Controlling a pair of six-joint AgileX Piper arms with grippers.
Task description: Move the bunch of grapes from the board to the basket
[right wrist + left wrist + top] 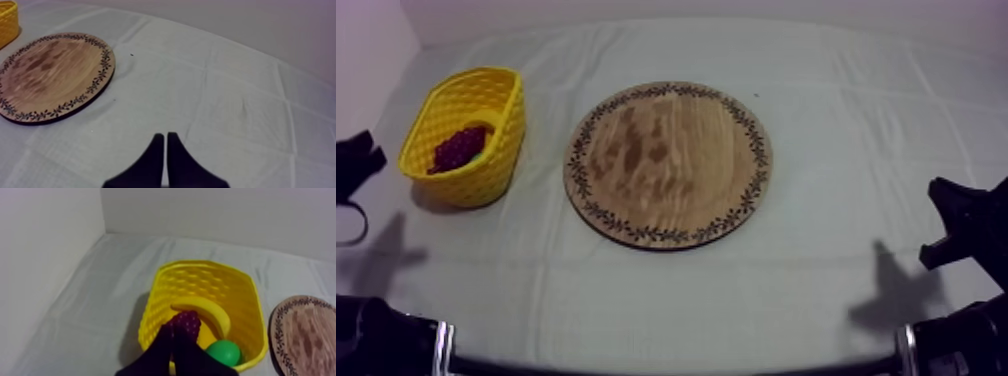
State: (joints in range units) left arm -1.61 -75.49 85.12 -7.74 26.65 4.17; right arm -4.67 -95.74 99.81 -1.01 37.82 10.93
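Left gripper (172, 332): fingers pressed together, near yellow basket (160, 303). Bunch of grapes (459, 148): inside basket, beside banana (212, 313) and green fruit (223, 352). Wooden board (669, 165): apart, open cloth (836, 120) all round. Right gripper (165, 136): closed, over cloth.

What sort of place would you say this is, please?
Likely a robot test bench rather than a home: a cloth-covered table, a patterned board, and toy grapes in a basket.
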